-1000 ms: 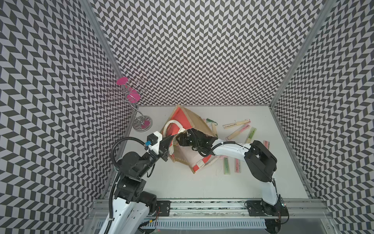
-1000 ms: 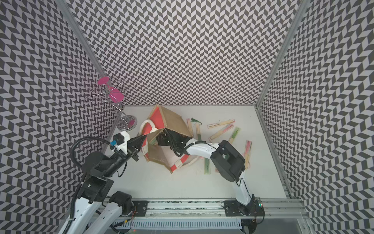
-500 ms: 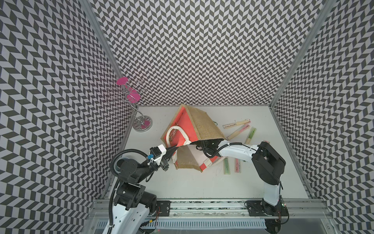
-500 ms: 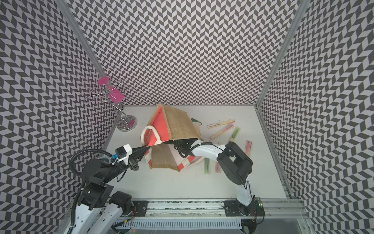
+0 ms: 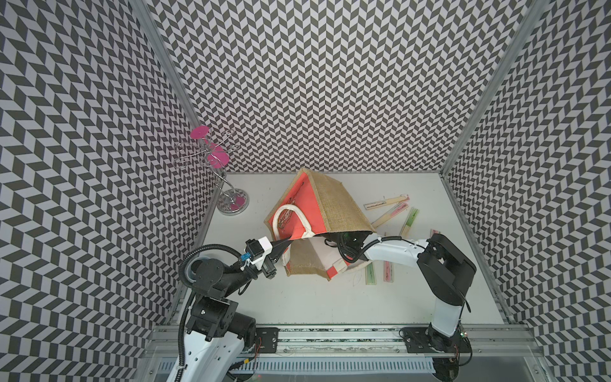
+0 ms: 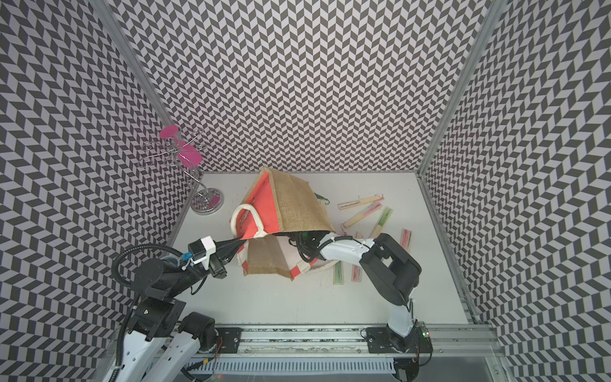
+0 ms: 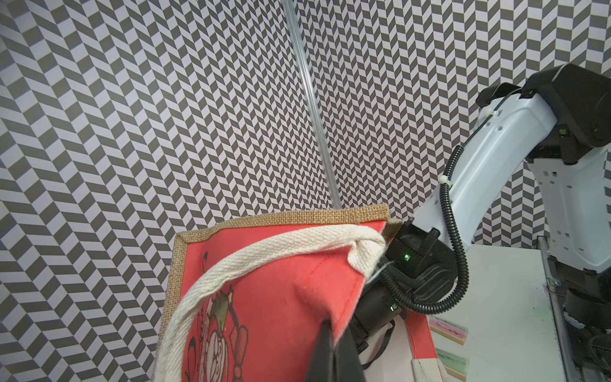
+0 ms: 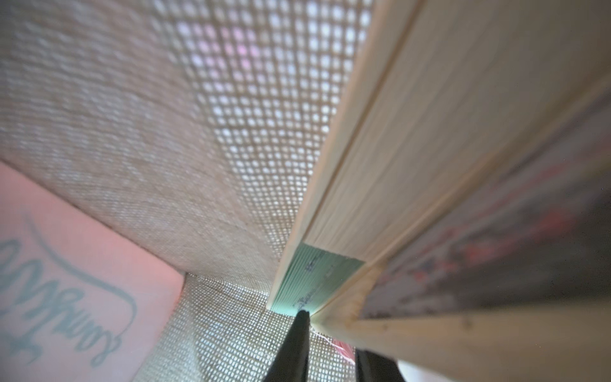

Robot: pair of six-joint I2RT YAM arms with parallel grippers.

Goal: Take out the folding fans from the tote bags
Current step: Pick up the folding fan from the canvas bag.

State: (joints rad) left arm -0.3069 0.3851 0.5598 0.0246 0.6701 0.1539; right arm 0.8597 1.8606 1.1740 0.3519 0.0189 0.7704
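The left gripper (image 5: 286, 246) has its fingers (image 7: 325, 344) pressed together on the red-orange front panel of the tote bag (image 5: 334, 205), just under the white rope handle (image 5: 291, 208), and holds that side up off the white table (image 5: 330, 307). The tan jute bag leans tipped, with its mouth turned toward the right arm, which reaches inside. In both top views the bag hides the right gripper (image 8: 330, 332). Its wrist view shows two dark fingers (image 8: 299, 334) narrowly apart, one tip touching the end of a green-papered fan (image 8: 317, 287). A second fan (image 8: 496, 248), pink and black, lies beside it, and I cannot tell whether either is clamped. Loose fans (image 5: 393, 213) lie scattered on the table beyond the bag. A chrome wire stand (image 5: 228, 195) stands apart in the far corner.
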